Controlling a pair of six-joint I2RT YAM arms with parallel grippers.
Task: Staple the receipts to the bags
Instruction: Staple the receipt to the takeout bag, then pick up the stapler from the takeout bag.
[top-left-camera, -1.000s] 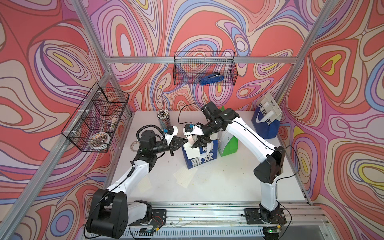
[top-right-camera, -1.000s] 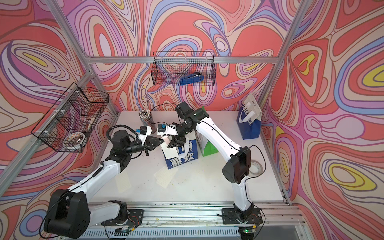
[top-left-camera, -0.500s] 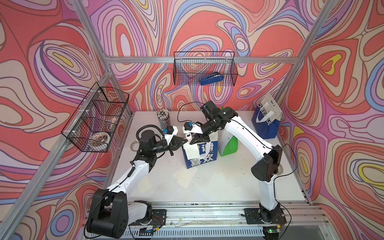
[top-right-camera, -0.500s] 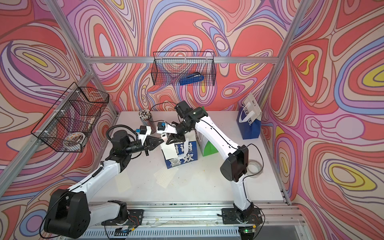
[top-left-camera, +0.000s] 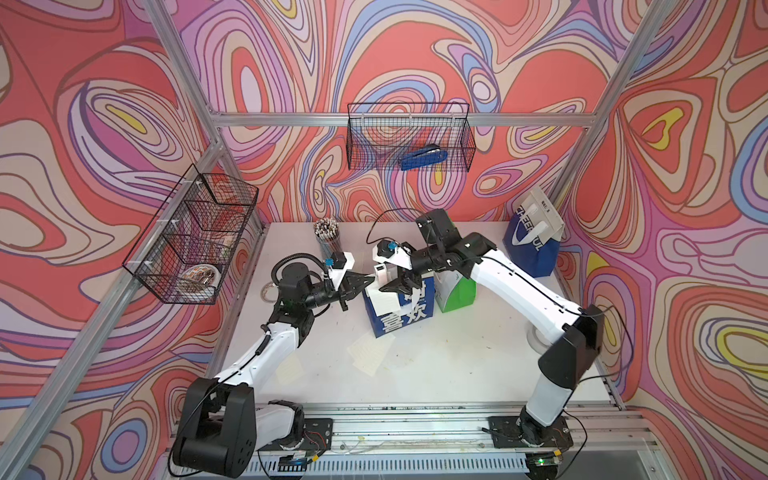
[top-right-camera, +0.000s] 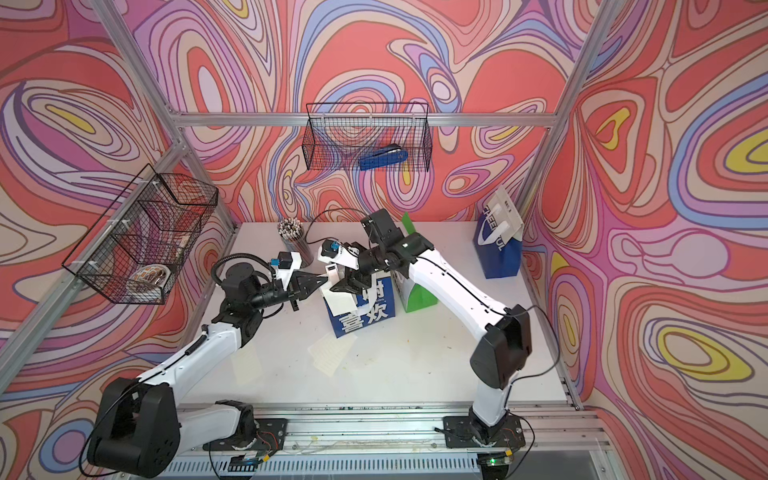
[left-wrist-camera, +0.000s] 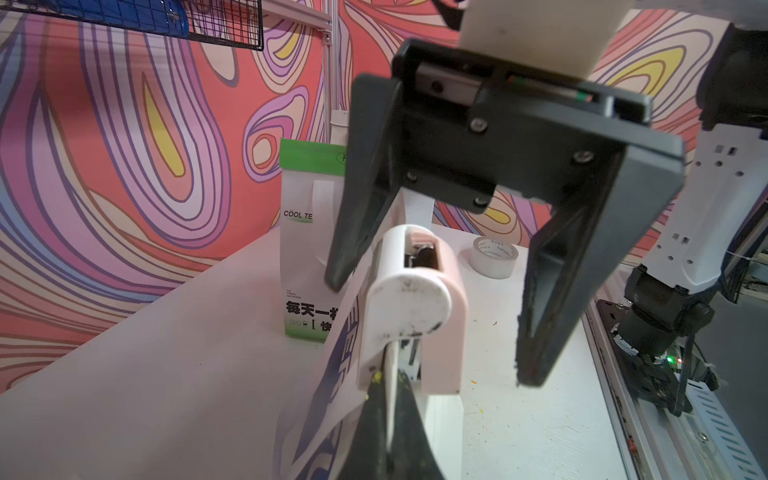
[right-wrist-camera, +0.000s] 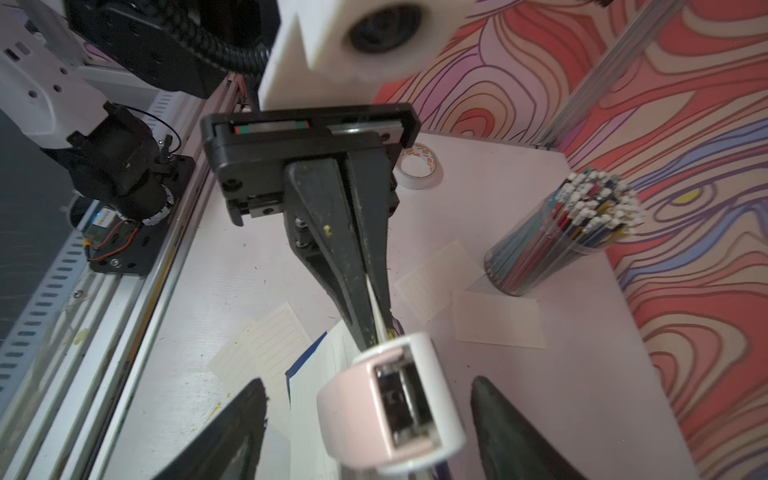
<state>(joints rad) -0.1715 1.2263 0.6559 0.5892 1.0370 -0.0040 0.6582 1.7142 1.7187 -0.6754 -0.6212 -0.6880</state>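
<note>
Robot lab cell: aluminium frame (top-left-camera: 291, 119), swirl-print backdrop walls (top-left-camera: 415, 50), base rail (top-left-camera: 415, 419), wire baskets (top-left-camera: 374, 141).

Swirling red, pink, purple and blue walls (top-left-camera: 374, 62) enclose a white surface (top-left-camera: 436, 365). Silver metal bars (top-left-camera: 399, 119) frame the corners. One black wire basket (top-left-camera: 374, 137) hangs on the back wall, another basket (top-left-camera: 183, 249) on a side wall.

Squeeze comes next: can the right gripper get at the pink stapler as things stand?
Likely yes: the right gripper is open with a jaw either side of the pink stapler, nothing between. The left gripper, shut on white paper, sits beyond it.
</note>
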